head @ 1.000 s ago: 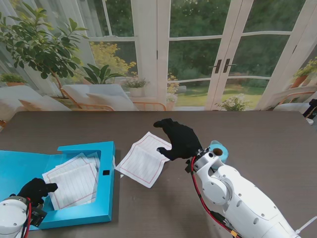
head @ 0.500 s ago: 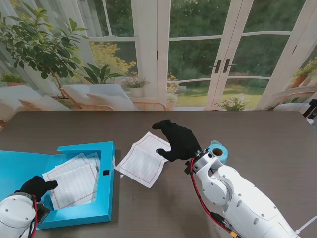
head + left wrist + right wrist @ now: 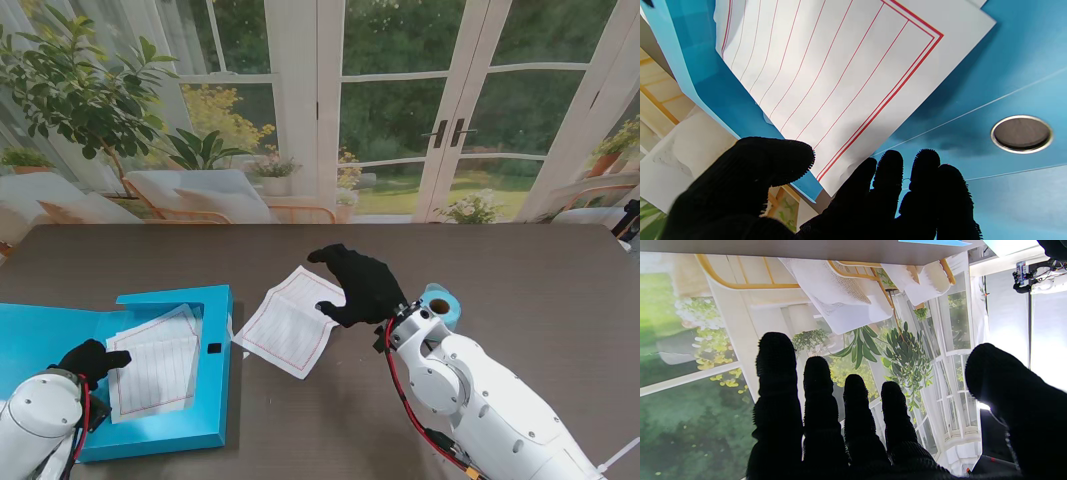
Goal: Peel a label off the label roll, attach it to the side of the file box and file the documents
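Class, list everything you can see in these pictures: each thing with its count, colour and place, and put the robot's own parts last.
File box: one, blue, open, on the table's left.
Papers in the box: white with red lines, exact count unclear.
Loose paper: one, white with red lines, on the table between box and right hand.
Label roll: one, light blue, beside the right wrist.
Table: one, dark brown.
Left robot hand: black glove, at the boxed papers' edge.
Right robot hand: black glove, fingers apart, at the loose paper's edge.
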